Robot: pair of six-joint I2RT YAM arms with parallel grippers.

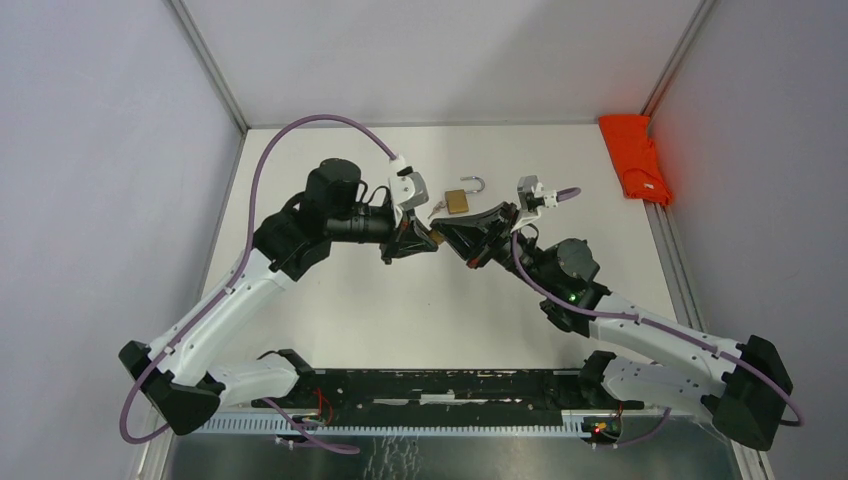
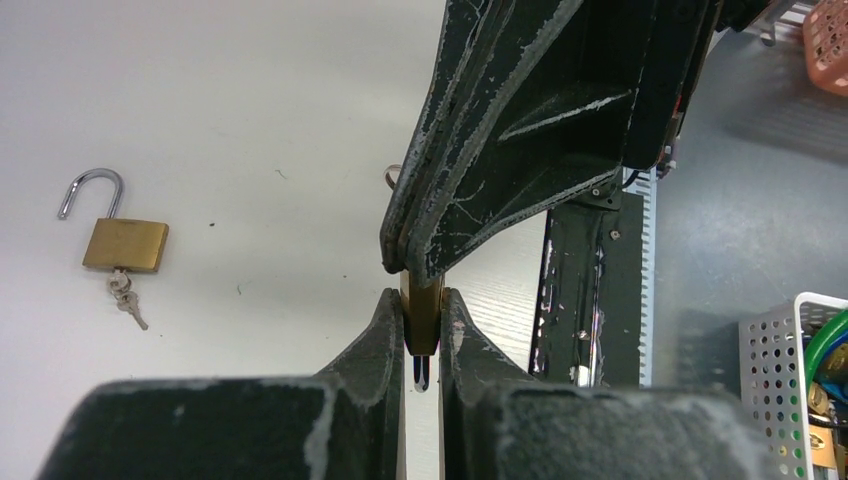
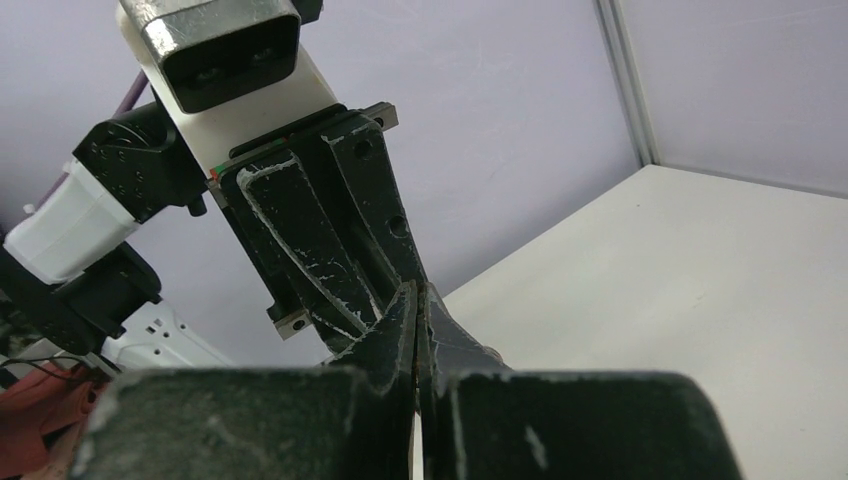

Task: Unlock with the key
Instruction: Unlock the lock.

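My left gripper (image 1: 425, 238) and right gripper (image 1: 448, 238) meet tip to tip above the middle of the table. The left gripper (image 2: 422, 300) is shut on a small brass padlock (image 2: 421, 318), with its shackle end showing between the fingers. The right gripper (image 2: 405, 262) comes in from the opposite side and is shut at the padlock's other end, apparently on the key, which is hidden. A key ring (image 2: 392, 175) shows beside it. In the right wrist view the right gripper (image 3: 420, 300) has its jaws pressed together.
A second brass padlock (image 1: 459, 200) lies on the table just beyond the grippers, shackle open, keys (image 2: 125, 296) hanging from it. An orange-red cloth (image 1: 637, 157) lies at the far right. A black rail (image 1: 440, 385) runs along the near edge.
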